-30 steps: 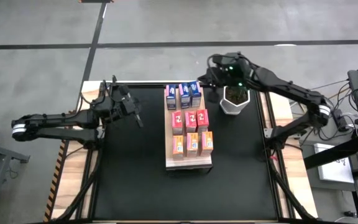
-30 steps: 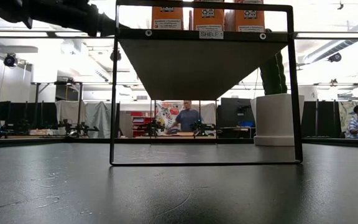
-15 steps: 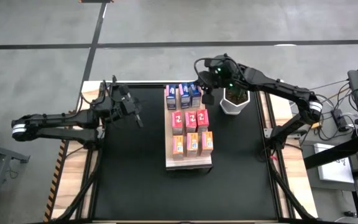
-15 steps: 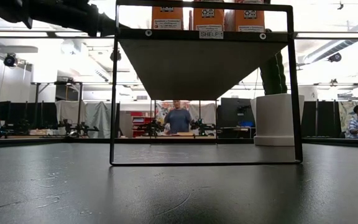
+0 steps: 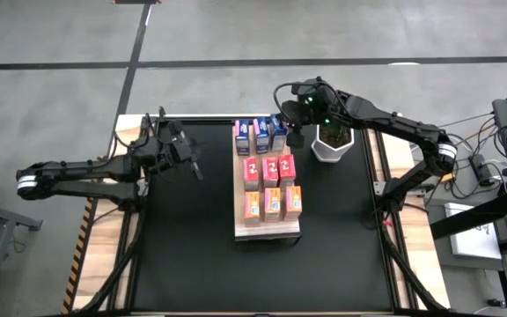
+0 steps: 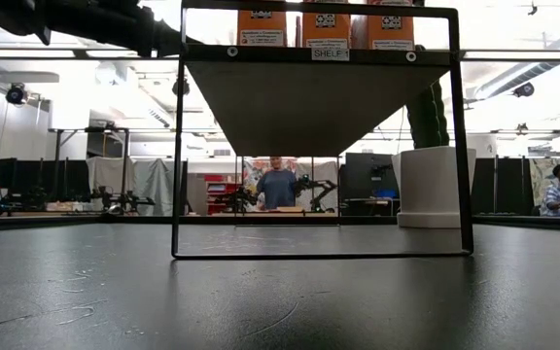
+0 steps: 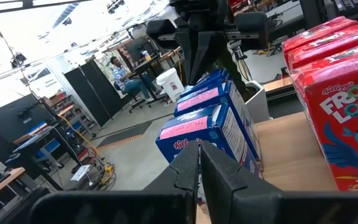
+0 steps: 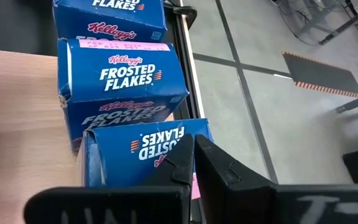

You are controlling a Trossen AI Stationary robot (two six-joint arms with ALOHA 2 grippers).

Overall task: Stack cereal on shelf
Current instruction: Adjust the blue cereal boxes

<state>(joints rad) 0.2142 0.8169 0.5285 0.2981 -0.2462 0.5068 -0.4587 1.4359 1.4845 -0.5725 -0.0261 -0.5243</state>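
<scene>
Left gripper (image 5: 197, 170), fingers pressed together, empty, hovers left of the shelf (image 5: 267, 231). Cereal stands on it in three rows: blue "Frosted Flakes" (image 5: 260, 136), red "Froot Loops" (image 5: 270, 169), orange boxes (image 5: 272, 202). Right gripper (image 5: 294, 135), likewise clenched and empty, sits beside the blue row.

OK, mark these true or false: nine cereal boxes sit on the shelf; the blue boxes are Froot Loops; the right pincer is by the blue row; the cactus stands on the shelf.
1. Nine cereal boxes sit on the shelf: true.
2. The blue boxes are Froot Loops: false, they read Frosted Flakes.
3. The right pincer is by the blue row: true, shut.
4. The cactus stands on the shelf: false, it stands beside it on the black mat.
5. The left pincer holds a box: false, it is shut and empty.
</scene>
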